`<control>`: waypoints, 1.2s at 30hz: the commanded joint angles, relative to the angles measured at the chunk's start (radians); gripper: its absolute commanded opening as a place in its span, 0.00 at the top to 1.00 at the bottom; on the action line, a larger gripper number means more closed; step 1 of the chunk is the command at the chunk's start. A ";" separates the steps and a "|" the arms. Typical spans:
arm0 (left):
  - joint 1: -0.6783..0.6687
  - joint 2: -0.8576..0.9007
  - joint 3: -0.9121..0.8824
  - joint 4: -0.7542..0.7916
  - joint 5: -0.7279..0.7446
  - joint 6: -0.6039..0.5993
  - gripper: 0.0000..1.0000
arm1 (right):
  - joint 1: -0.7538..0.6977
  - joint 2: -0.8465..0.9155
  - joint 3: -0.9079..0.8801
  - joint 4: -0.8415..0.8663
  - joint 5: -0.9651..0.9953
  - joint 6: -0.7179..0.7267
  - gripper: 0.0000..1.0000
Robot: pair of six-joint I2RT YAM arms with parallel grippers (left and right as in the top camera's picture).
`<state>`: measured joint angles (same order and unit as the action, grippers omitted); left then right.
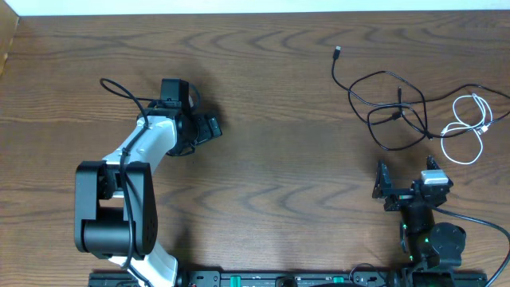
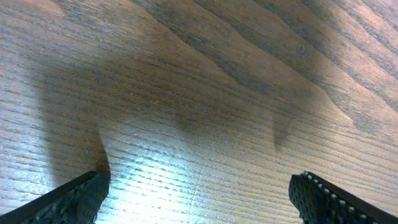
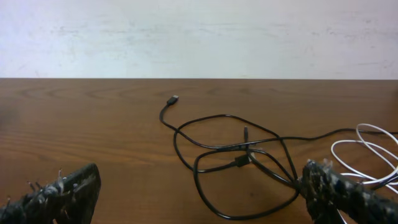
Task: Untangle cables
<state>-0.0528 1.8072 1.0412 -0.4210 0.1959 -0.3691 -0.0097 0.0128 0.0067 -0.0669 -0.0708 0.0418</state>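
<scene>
The cables lie at the far right of the table. Two black cables (image 1: 388,76) cross each other in loose loops, and one free plug end (image 1: 338,53) points to the far edge. A white cable (image 1: 470,127) is coiled just to their right, overlapping the black loops. My right gripper (image 1: 406,171) sits just in front of the tangle, open and holding nothing. In the right wrist view the black loops (image 3: 230,147) lie ahead between the fingers, and the white cable (image 3: 367,149) is at the right. My left gripper (image 1: 209,128) is open over bare wood far to the left; the left wrist view shows no cable.
The wooden table (image 1: 279,96) stretches between the two arms. The left arm's own thick black cable (image 1: 119,89) loops beside its white link. A pale wall (image 3: 199,37) stands behind the far table edge. The arm bases sit at the near edge.
</scene>
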 commanded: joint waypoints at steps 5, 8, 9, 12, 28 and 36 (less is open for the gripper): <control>0.001 -0.010 -0.010 -0.005 -0.014 0.002 0.02 | 0.002 -0.007 -0.001 -0.005 0.012 0.013 0.01; 0.001 -0.010 -0.010 -0.005 -0.014 0.002 0.02 | 0.002 -0.007 -0.001 -0.005 0.012 0.013 0.01; 0.001 -0.010 -0.010 -0.005 -0.014 0.002 0.02 | 0.002 -0.007 -0.001 -0.005 0.012 0.013 0.01; 0.001 -0.010 -0.010 -0.005 -0.014 0.002 0.02 | 0.002 -0.007 -0.001 -0.005 0.012 0.013 0.01; 0.001 -0.032 -0.010 -0.027 -0.033 0.002 0.02 | 0.002 -0.007 -0.001 -0.005 0.012 0.013 0.01; 0.001 -0.191 -0.010 -0.044 -0.033 0.002 0.02 | 0.002 -0.007 -0.001 -0.005 0.012 0.013 0.01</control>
<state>-0.0528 1.7039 1.0378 -0.4500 0.1768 -0.3691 -0.0097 0.0128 0.0067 -0.0669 -0.0704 0.0418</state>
